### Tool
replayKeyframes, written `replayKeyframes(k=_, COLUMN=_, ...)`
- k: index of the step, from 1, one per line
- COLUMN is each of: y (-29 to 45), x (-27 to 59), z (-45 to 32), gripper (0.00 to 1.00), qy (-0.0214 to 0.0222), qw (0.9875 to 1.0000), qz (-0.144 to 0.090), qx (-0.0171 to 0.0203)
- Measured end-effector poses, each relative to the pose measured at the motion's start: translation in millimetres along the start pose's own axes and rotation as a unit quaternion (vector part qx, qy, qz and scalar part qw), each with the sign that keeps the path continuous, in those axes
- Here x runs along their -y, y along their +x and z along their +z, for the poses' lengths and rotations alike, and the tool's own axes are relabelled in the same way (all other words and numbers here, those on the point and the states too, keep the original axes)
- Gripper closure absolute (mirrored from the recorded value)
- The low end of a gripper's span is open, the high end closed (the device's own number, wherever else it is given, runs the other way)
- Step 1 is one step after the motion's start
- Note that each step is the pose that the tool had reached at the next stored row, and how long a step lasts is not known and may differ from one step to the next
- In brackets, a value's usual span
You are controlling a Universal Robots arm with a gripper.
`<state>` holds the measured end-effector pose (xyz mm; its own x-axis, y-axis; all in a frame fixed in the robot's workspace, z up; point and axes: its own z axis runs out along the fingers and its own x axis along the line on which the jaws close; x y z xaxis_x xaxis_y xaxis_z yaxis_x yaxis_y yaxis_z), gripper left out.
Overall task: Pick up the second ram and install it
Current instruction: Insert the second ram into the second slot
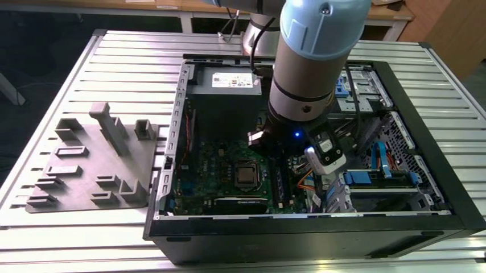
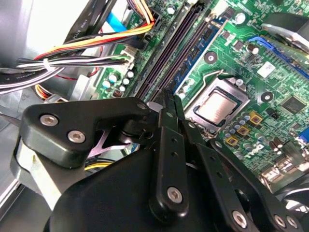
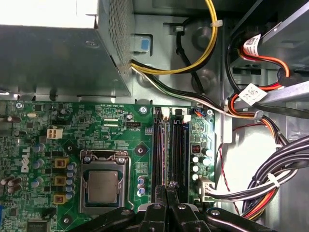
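- Down inside the case now - the gripper (image 3: 167, 187) hovers low over the green motherboard (image 3: 120, 126), right at the near end of the black slot strips (image 3: 161, 150).
- To do this well, by my reading: keep the stick parallel to its slot and press straight down, evenly at both ends, until the white end latches (image 3: 166, 112) close. Any tilt and one corner rides up.
- The cable bundle (image 2: 72, 63) lies just beside the gripper, on the side away from the processor socket (image 3: 103, 186) - worth keeping clear of.
- The fingertips (image 2: 164, 108) are pressed together in both wrist views, with no gap between them. Whether a thin board is nipped in there, I cannot tell.
- The second ram (image 2: 200, 50): I take it to be the bluish strip standing along the slot bank, running away from the fingertips on the socket side. That would make it seated or nearly so, though whether it is fully home isn't clear.
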<state>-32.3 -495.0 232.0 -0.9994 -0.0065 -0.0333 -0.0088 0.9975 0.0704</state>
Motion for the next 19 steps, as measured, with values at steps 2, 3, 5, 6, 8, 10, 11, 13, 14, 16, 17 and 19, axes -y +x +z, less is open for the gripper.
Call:
replayKeyframes(k=2, y=0.1, x=-0.1, z=0.4, gripper=0.91, qy=-0.0017, qw=1.0000, qz=0.000, qx=0.0001)
replayKeyframes(k=3, y=0.1, x=-0.1, z=0.5, gripper=0.91, qy=-0.0017, qw=1.0000, qz=0.000, qx=0.0001)
replayKeyframes(k=5, y=0.9, x=0.1, z=1.9, gripper=0.91, qy=-0.0018, qw=1.0000, qz=0.000, qx=0.0002)
replayKeyframes(k=6, y=1.1, x=0.1, z=2.6, gripper=0.91, qy=-0.0018, qw=1.0000, qz=0.000, qx=0.0002)
replayKeyframes(k=8, y=1.1, x=0.2, z=2.8, gripper=0.91, qy=-0.0018, qw=1.0000, qz=0.000, qx=0.0002)
replayKeyframes(k=10, y=1.2, x=0.2, z=3.0, gripper=0.91, qy=-0.0023, qw=1.0000, qz=0.000, qx=0.0003)
replayKeyframes(k=11, y=1.2, x=0.2, z=3.2, gripper=0.91, qy=-0.0026, qw=1.0000, qz=0.000, qx=0.0003)
replayKeyframes(k=13, y=1.2, x=0.1, z=3.6, gripper=0.91, qy=-0.0033, qw=1.0000, qz=0.000, qx=0.0003)
replayKeyframes(k=14, y=1.2, x=0.1, z=3.7, gripper=0.91, qy=-0.0037, qw=1.0000, qz=0.000, qx=0.0002)
replayKeyframes(k=16, y=1.2, x=0.1, z=3.9, gripper=0.91, qy=-0.0043, qw=1.0000, qz=0.000, qx=0.0003)
replayKeyframes(k=17, y=1.2, x=0.1, z=4.2, gripper=0.91, qy=-0.0043, qw=1.0000, qz=0.000, qx=0.0003)
replayKeyframes(k=19, y=1.3, x=0.1, z=5.2, gripper=0.91, qy=-0.0044, qw=1.0000, qz=0.000, qx=0.0003)
